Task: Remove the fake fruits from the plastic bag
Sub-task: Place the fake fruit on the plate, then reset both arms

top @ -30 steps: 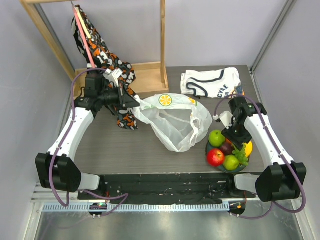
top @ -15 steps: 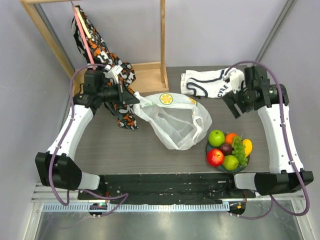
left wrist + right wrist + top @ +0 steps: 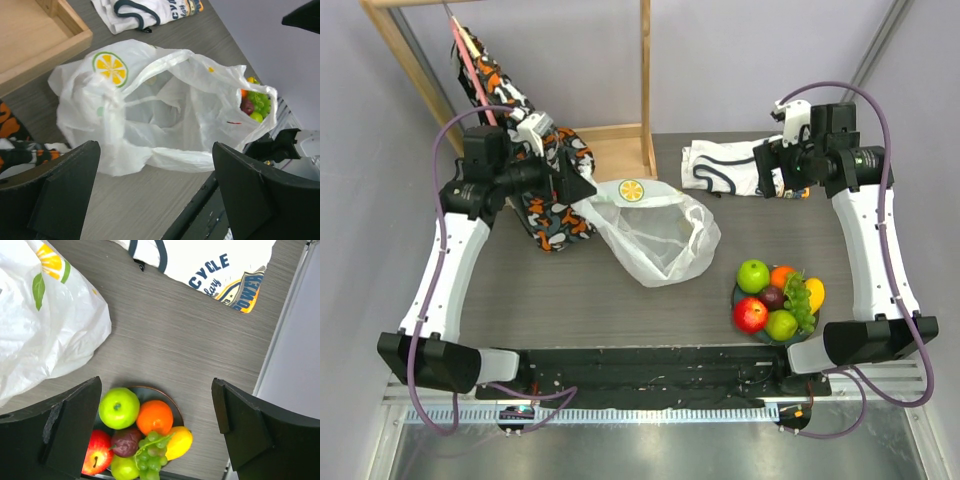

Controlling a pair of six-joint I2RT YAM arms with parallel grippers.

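The plastic bag (image 3: 655, 235) lies slack on the table with its mouth open, and no fruit shows inside it (image 3: 165, 115). The fake fruits (image 3: 775, 298) are heaped on a dark plate (image 3: 737, 300) at the front right: a red apple (image 3: 95, 460), two green apples, an orange (image 3: 155, 417), a plum, grapes and a yellow piece. My left gripper (image 3: 578, 187) hovers open at the bag's left end, its fingers apart from the plastic (image 3: 160, 200). The right gripper (image 3: 767, 165) hangs open high at the back right, looking down on the plate (image 3: 157, 432).
A folded white shirt (image 3: 740, 165) with dark trim lies at the back right, under the right gripper. A wooden rack (image 3: 620, 150) stands at the back left with an orange-patterned cloth (image 3: 545, 205) draped from it beside the left arm. Grey walls close both sides.
The left gripper opened, let go of the bag and rose; the bag shifted left and slumped. The right arm lifted from the plate to the back right while opening.
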